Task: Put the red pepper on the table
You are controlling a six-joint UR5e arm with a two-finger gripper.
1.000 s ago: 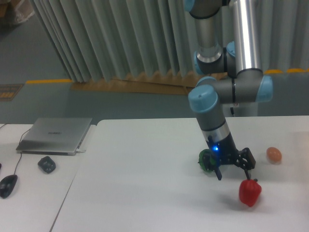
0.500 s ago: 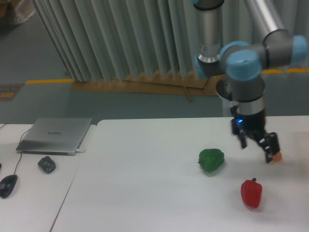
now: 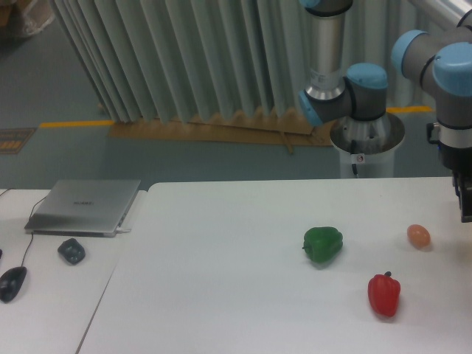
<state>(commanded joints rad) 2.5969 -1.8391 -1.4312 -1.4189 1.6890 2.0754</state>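
Pepper (image 3: 384,294) lies on its side on the table (image 3: 221,280), stem toward the back, near the front right, well apart from the green pepper (image 3: 323,245) and the small orange egg (image 3: 418,235). Nothing touches it, so the placing looks done. The gripper (image 3: 466,206) sits at the right edge, cut off by the frame; whether its jaws are parted I cannot tell. A good finish means keeping the arm high and clear, so nothing brushes the pepper and rolls it.
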